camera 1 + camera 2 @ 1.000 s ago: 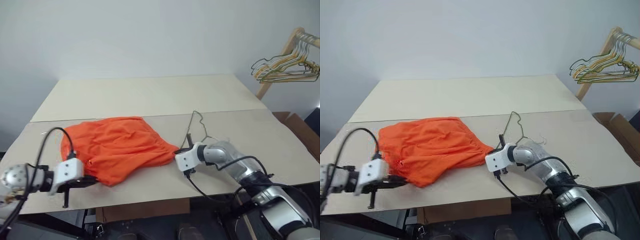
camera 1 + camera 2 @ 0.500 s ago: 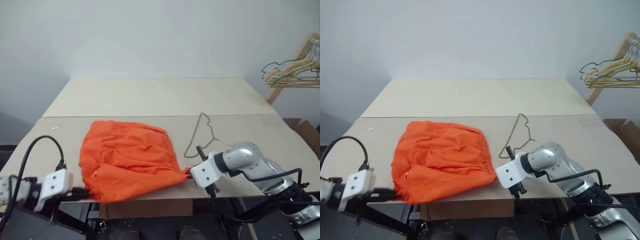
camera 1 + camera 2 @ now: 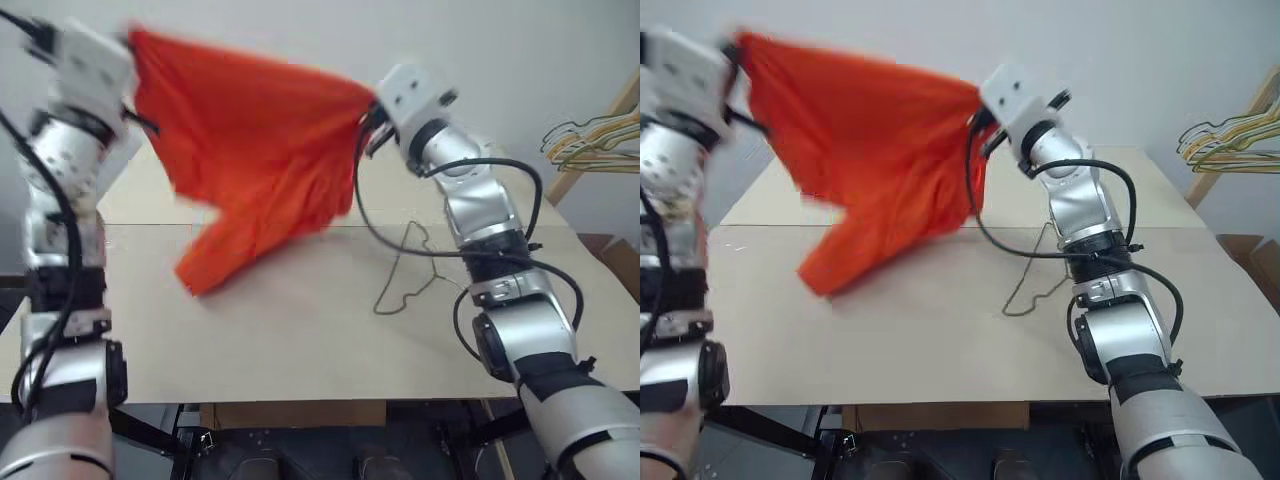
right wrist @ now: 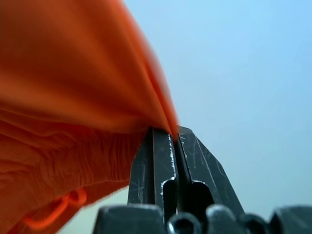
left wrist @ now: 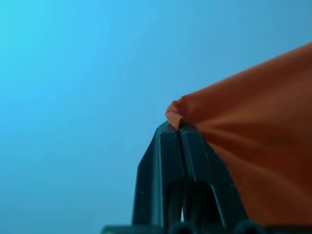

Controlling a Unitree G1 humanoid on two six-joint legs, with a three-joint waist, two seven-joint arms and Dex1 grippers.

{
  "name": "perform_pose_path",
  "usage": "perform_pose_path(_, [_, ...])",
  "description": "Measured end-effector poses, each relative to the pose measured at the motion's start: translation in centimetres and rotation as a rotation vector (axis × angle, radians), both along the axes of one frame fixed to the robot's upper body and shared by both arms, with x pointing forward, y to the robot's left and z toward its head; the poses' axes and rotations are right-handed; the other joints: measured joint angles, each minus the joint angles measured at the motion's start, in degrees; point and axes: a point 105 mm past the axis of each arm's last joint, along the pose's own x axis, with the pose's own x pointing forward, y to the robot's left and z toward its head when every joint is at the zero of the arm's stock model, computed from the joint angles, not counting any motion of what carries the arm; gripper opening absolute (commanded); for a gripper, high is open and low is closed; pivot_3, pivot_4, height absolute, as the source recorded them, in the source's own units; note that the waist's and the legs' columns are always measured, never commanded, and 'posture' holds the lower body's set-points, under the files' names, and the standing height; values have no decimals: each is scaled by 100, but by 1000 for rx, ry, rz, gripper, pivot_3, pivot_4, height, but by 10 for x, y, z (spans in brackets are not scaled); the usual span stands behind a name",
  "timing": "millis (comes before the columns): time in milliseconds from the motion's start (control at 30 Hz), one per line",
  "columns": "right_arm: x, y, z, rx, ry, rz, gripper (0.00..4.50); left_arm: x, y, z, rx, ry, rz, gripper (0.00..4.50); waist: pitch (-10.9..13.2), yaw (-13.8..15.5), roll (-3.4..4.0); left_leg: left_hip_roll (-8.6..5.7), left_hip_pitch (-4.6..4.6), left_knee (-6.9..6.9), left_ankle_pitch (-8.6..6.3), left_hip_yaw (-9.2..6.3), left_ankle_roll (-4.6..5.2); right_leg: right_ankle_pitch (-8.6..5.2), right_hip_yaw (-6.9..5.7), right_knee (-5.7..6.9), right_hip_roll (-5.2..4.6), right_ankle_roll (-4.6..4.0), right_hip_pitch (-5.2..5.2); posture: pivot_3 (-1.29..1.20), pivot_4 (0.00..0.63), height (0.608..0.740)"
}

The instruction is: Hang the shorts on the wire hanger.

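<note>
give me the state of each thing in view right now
shorts: lifted off the table, stretched between both grippers, lower part hanging free
left gripper: shut on one corner of the shorts
right gripper: shut on the other corner
wire hanger: lying flat on the table, untouched
bunched hangers: hanging on a wooden rack

Both arms hold the shorts [image 3: 875, 140] aloft over the table [image 3: 920, 340]; the wire hanger [image 3: 1035, 270] lies beneath

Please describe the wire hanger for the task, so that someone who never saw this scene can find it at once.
Look at the beige table. On its right half, beside the right arm and below the lifted shorts, the wire hanger lies flat and alone. It is thin and dull grey, unlike the yellow and green hangers bunched on the wooden rack at the far right.
</note>
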Motion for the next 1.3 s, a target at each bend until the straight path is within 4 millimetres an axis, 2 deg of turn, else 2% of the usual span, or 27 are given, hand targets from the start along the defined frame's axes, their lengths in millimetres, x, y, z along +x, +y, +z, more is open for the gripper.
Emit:
perform_pose_path(100, [-20,2,11,11,-190,8,0,-20,7,12,44,-91,-22,28,0,-142,0,4,-3,-12,-11,4,19,-1,-4,-11,2,1,-1,24,0,740])
perform_pose_path(133, [-26,2,6,-6,-219,24,0,-25,11,9,65,-74,-36,28,0,-182,0,5,1,-12,-25,4,43,-1,-4,-10,3,1,2,24,0,740])
perform_pose_path(200, [-32,5,-19,-74,-202,62,0,-35,16,-6,109,8,-105,28,-1,-265,2,5,9,-10,-27,5,50,-1,-4,-13,3,2,14,28,0,740])
perform_pose_path(267, [-39,3,-70,-244,-108,116,0,-47,22,-48,168,197,-203,28,-10,-325,10,7,31,-11,-30,12,55,-3,1,-12,5,2,41,33,0,740])
perform_pose_path(367, [-56,12,-158,-562,79,245,0,-66,27,-143,225,617,-338,28,-6,-416,15,9,62,-11,-25,24,65,-7,9,-27,11,-4,56,35,0,740])
perform_pose_path(400, [-69,16,-191,-685,141,321,0,-83,27,-188,245,826,-412,28,-3,-458,19,18,81,-14,-26,27,65,-14,10,-27,18,-14,72,35,0,740])
perform_pose_path(433, [-78,16,-211,-761,179,366,0,-96,25,-218,245,960,-473,28,1,-456,17,20,91,-15,-26,26,65,-17,7,-25,22,-18,82,31,0,740])
perform_pose_path(467, [-85,19,-224,-818,201,407,0,-108,24,-238,246,1055,-516,28,8,-451,10,26,89,-15,-26,22,65,-20,1,-24,29,-21,80,33,0,740])
perform_pose_path(533, [-97,26,-238,-884,225,493,0,-129,22,-272,285,1220,-555,28,8,-437,8,30,104,-17,-27,15,67,-24,-4,-28,33,-25,98,32,0,740])
perform_pose_path(633, [-114,27,-249,-962,253,594,0,-157,21,-308,295,1405,-595,28,7,-393,7,30,120,-22,-37,13,81,-27,-14,-50,27,-22,126,29,0,740])
perform_pose_path(700, [-123,22,-255,-1012,286,647,0,-168,18,-314,286,1451,-628,28,8,-323,-5,28,118,-21,-37,15,81,-27,-16,-51,21,-22,127,26,0,740])
perform_pose_path(833, [-140,16,-250,-1100,346,757,0,-184,4,-315,294,1501,-718,28,10,-215,-3,29,154,-20,-37,18,81,-27,-17,-50,21,-22,156,26,0,740])
perform_pose_path(933, [-151,2,-249,-1180,411,810,0,-199,5,-321,297,1579,-745,28,12,-161,-2,34,192,-21,-48,21,99,-37,-22,-56,23,-28,195,27,0,740])
perform_pose_path(1067, [-167,3,-256,-1167,471,901,0,-206,7,-322,306,1616,-744,28,10,-133,-5,47,202,-21,-50,18,101,-45,-37,-55,31,-38,208,34,0,740])
perform_pose_path(1133, [-169,4,-258,-1170,477,915,0,-205,9,-319,310,1616,-736,28,12,-125,-2,46,202,-21,-50,19,101,-45,-37,-54,31,-39,208,36,0,740])
perform_pose_path(1233, [-173,8,-258,-1144,482,947,738,-205,8,-316,321,1616,-739,660,11,-119,-3,46,199,-21,-50,15,101,-46,-42,-56,31,-40,208,36,0,740])
perform_pose_path(1300, [-176,9,-259,-1138,488,965,1401,-205,9,-316,324,1631,-740,1284,12,-115,-3,46,198,-21,-50,14,101,-46,-43,-56,31,-40,207,36,0,740])
